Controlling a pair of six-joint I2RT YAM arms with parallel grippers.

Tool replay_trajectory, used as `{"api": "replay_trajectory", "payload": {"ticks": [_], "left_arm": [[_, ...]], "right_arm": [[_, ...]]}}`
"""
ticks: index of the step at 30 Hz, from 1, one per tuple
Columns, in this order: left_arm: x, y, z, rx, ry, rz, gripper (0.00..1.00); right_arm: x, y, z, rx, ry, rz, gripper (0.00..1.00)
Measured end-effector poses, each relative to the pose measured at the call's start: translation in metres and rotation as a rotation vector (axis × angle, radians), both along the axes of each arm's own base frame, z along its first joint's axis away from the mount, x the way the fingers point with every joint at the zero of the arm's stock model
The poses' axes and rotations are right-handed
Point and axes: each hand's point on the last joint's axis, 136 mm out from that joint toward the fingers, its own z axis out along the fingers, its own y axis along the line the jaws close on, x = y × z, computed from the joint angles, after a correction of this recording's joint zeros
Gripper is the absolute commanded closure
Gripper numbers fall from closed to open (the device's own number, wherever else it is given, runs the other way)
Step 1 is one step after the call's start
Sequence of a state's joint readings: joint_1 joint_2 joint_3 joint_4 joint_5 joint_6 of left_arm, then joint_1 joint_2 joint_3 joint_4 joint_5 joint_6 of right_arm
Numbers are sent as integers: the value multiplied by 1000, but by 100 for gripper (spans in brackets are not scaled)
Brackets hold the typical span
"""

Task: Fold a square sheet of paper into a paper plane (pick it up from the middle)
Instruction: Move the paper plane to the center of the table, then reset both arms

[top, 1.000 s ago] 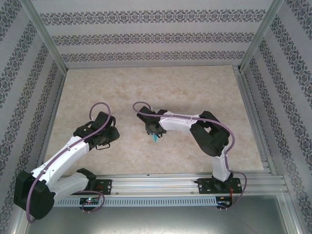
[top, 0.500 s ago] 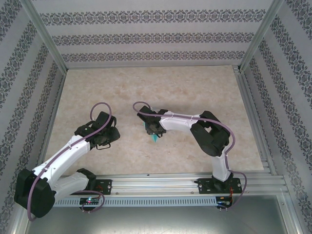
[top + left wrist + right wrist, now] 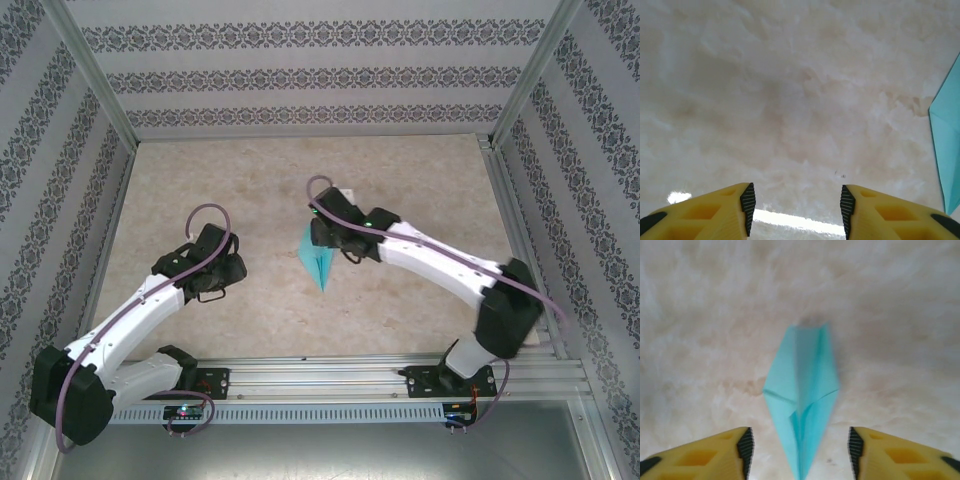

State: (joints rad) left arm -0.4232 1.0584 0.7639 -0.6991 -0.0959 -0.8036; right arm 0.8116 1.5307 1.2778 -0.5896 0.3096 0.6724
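Note:
The square sheet of paper shows as a slim turquoise paper plane (image 3: 318,259), folded to a point, lying flat on the marble table with its nose toward the near edge. My right gripper (image 3: 331,244) hovers just past its far end, open. In the right wrist view the paper plane (image 3: 802,400) lies below and between the yellow fingers (image 3: 725,452), touching neither, so my right gripper (image 3: 800,442) holds nothing. My left gripper (image 3: 231,272) stands open to the left of the plane; between its jaws (image 3: 796,202) is bare table. The plane's edge (image 3: 946,145) shows at the right.
The marble tabletop (image 3: 400,180) is walled by patterned panels and aluminium posts. A metal rail (image 3: 330,375) with both arm bases runs along the near edge. Bare table lies beyond and to either side of the plane.
My right gripper has opened, let go of the paper plane and risen straight up; the plane now lies free on the table. The left jaws have widened slightly.

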Motion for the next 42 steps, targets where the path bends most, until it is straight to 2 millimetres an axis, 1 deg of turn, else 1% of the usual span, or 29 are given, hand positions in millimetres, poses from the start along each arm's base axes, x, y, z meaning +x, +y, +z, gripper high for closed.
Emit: {"api": "replay_trajectory", "payload": {"ticks": [1, 2, 3, 4, 6, 7, 8, 9, 11, 12, 14, 17, 19, 22, 24, 26, 29, 31, 33, 35, 37, 38, 39, 40, 41, 42], "left_arm": [[3, 3, 3, 23, -15, -2, 36], [6, 7, 7, 49, -32, -1, 25], [9, 11, 11, 76, -49, 3, 19], [12, 16, 14, 112, -68, 6, 13], [17, 29, 21, 196, -101, 21, 0], [19, 36, 23, 232, -114, 38, 0], [21, 47, 25, 278, -125, 66, 0], [23, 59, 27, 319, -131, 105, 0], [26, 85, 31, 388, -136, 187, 0], [28, 98, 34, 425, -146, 228, 0], [34, 119, 38, 490, -192, 294, 0], [42, 139, 31, 555, -254, 333, 0], [49, 147, 22, 582, -273, 326, 0], [66, 153, 10, 620, -292, 301, 0], [81, 152, 0, 624, -323, 264, 0], [91, 148, -12, 624, -339, 214, 0], [101, 141, -27, 611, -386, 151, 0], [107, 141, -33, 593, -412, 131, 0], [115, 140, -40, 570, -435, 106, 0], [122, 134, -41, 544, -464, 65, 0], [129, 124, -39, 515, -510, 14, 0], [132, 119, -38, 506, -545, -5, 0], [135, 116, -40, 497, -559, -24, 0], [136, 114, -45, 486, -549, -38, 0], [135, 114, -47, 480, -547, -47, 0], [136, 113, -47, 475, -552, -53, 0]], "right_arm": [[-1, -19, 13, -10, -51, -33, 24], [-2, -41, 24, -25, -108, -75, 13], [-4, -59, 33, -35, -157, -109, 3], [-6, -83, 39, -51, -211, -157, 2], [-10, -134, 40, -90, -286, -262, 2], [-11, -155, 36, -110, -303, -309, 2], [-12, -180, 27, -139, -305, -363, 2], [-13, -202, 16, -172, -294, -413, 2], [-16, -239, -7, -240, -261, -492, 2], [-18, -253, -19, -272, -245, -511, 2], [-20, -268, -40, -323, -232, -508, 2], [-18, -277, -70, -375, -212, -458, 2], [-10, -277, -82, -382, -209, -427, 2], [14, -274, -88, -362, -256, -385, 2], [30, -269, -94, -349, -282, -343, 2], [42, -263, -99, -340, -303, -295, 2], [59, -249, -94, -312, -377, -212, 2], [67, -245, -88, -290, -429, -183, 2], [69, -244, -84, -253, -475, -162, 2], [66, -247, -83, -226, -514, -154, 2], [62, -248, -89, -203, -542, -137, 2], [61, -248, -97, -197, -538, -129, 2], [60, -246, -106, -193, -515, -119, 3], [58, -245, -111, -191, -495, -112, 2], [59, -246, -112, -192, -487, -114, 2], [62, -247, -109, -187, -496, -122, 2]]}}
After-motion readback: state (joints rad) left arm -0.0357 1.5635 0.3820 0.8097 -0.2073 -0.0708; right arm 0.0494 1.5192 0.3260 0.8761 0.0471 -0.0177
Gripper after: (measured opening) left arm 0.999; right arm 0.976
